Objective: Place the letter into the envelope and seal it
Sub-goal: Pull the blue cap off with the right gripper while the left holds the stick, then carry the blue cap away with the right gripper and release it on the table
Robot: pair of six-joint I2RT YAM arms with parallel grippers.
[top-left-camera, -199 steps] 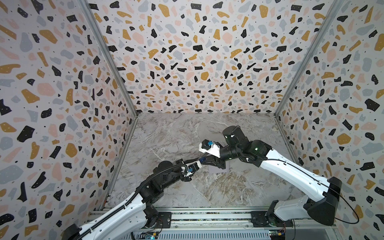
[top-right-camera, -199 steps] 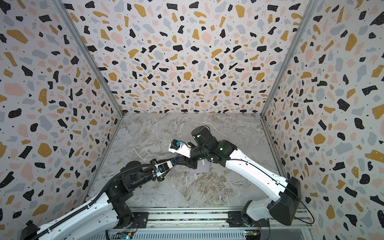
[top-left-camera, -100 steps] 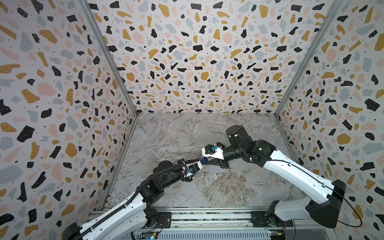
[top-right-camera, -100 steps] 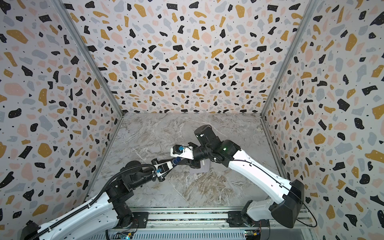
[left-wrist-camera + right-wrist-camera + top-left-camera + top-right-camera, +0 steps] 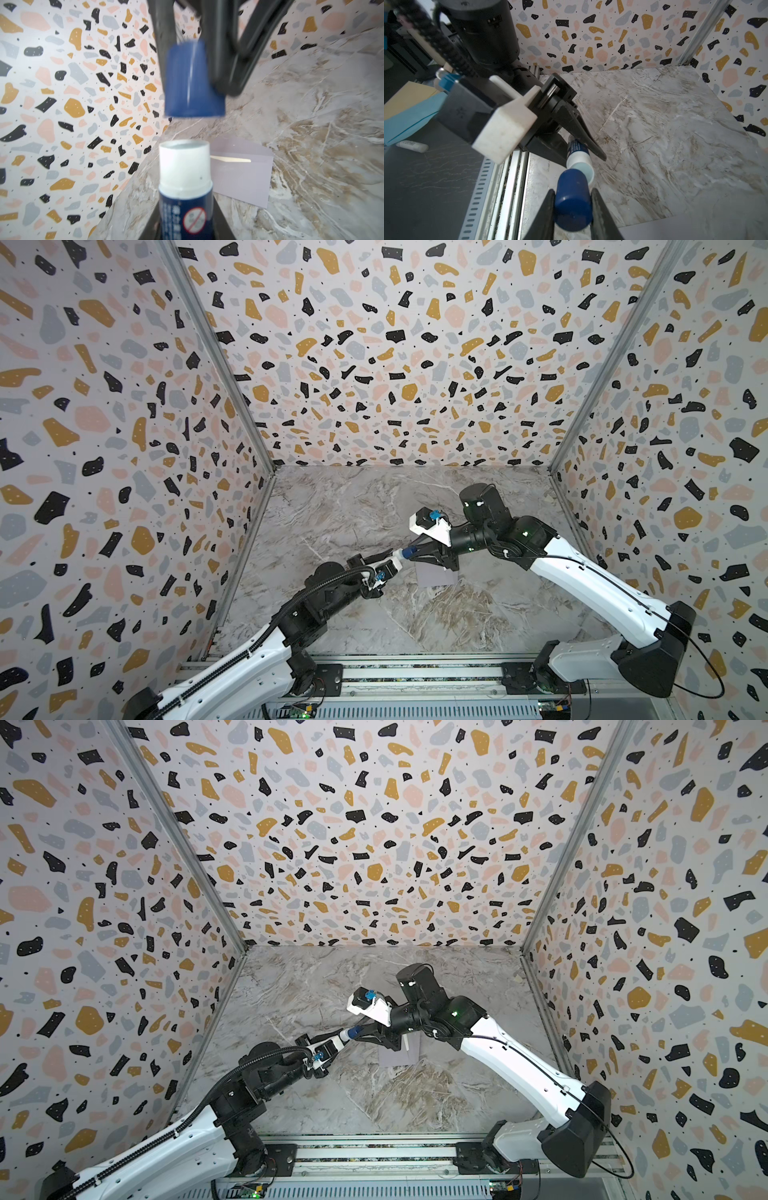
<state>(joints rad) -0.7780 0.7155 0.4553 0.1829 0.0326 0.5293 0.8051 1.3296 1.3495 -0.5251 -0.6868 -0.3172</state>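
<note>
Your right jaws, clenched on the cap (image 5: pixel 191 83), are pulling clear of the glue stick (image 5: pixel 184 166) your left jaws are gripping, so you are heading into sealing; envelope (image 5: pixel 241 180) is lying flat on the bench (image 5: pixel 311 124), letter (image 5: pixel 230 159) seemingly tucked inside, showing only a tan sliver.

The glue stick (image 5: pixel 185 187) carries a red crossed-circle prohibition sign (image 5: pixel 194 220) on its dark blue label. The white characters beside the sign are too blurred to read.
</note>
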